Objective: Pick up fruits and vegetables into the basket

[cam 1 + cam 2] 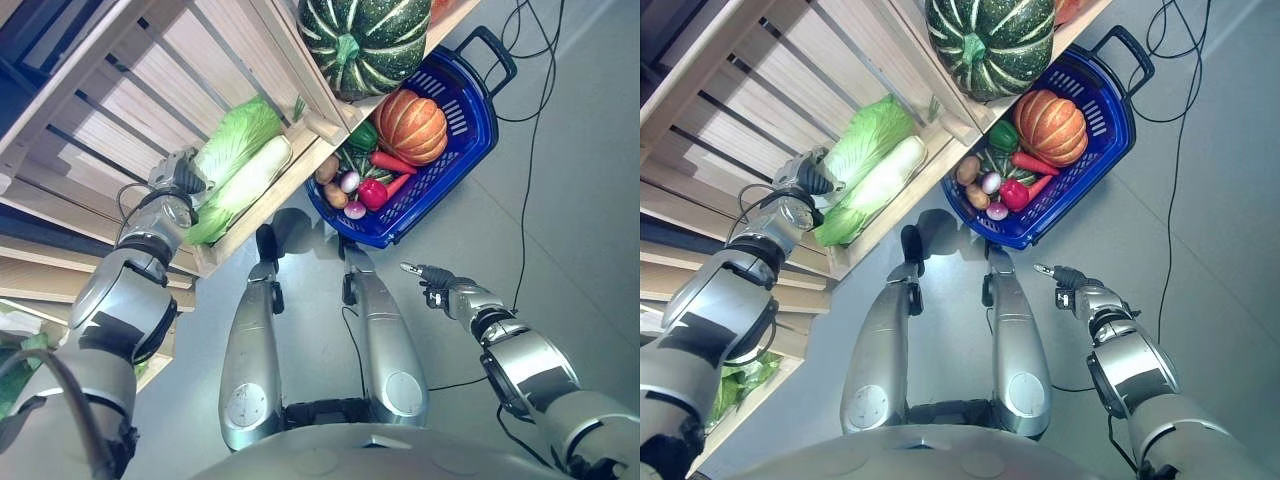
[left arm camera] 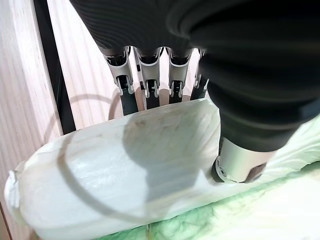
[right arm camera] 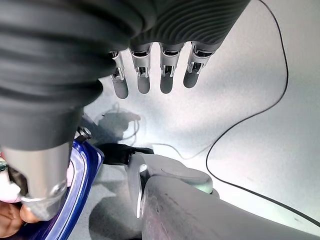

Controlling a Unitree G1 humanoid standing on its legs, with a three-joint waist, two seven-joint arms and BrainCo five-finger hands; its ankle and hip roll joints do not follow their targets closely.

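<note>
Thing: white radish (image 1: 250,176) lay in the wooden shelf (image 1: 150,90), left of centre, beside a cabbage (image 1: 236,140)
Long axis: slanted lower left to upper right, toward the blue basket (image 1: 478,120)
Nearer: left robot hand (image 1: 178,178), at the cabbage's lower end, fingers (image 2: 150,85) over it, thumb against it, grasping
Right robot hand (image 1: 430,276): lower right, fingers straight, empty

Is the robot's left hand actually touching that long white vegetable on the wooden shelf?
Not touching. In the left wrist view the left robot hand has its thumb pressed on the cabbage beside it, its fingers reaching over the far side.
</note>
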